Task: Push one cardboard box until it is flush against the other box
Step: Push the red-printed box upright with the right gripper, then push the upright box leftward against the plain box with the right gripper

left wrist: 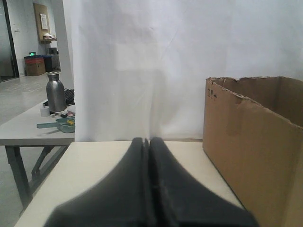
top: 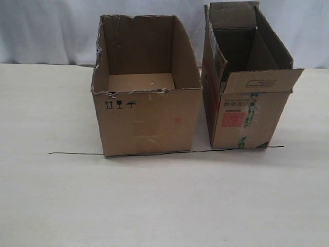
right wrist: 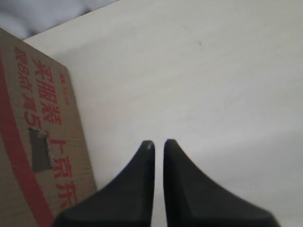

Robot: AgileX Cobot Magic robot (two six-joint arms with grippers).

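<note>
Two grippers are framing the job. My left gripper is sitting with its jaws pressed together, gripping nothing, well above the table with the other box near on one side. My right gripper is closed down to a thin slit, also empty, close beside the red-lettered wall of the cardboard box; I cannot tell whether it is touching. Farther out, a thin dark line is running along the front feet of both boxes, and a narrow strip of table is showing between them, so I am judging the whole closing push as yet to be done. The cardboard box is standing at the right of the exterior view, narrower, with flaps upright, wearing a red sticker and green-printed tape.
</note>
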